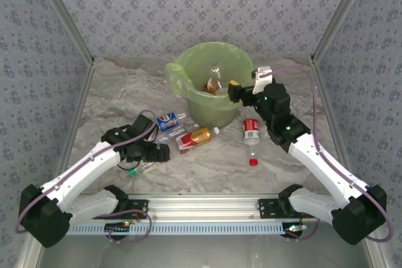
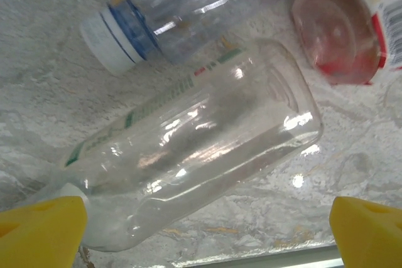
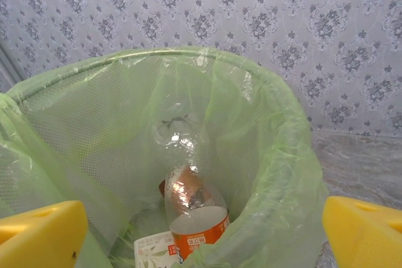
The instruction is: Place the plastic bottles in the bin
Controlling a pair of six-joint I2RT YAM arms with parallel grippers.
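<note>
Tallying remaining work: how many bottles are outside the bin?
5: blue-labelled bottle, amber bottle beside it, clear bottle between them, clear bottle at left gripper, red-labelled bottle. More may be hidden.

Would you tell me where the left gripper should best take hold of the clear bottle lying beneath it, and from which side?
Grip the clear bottle across its straight-walled middle, from above. It lies on its side on the table, evenly round there but narrowing toward the neck. The open left gripper probably needs turning so it closes across the width.
</note>
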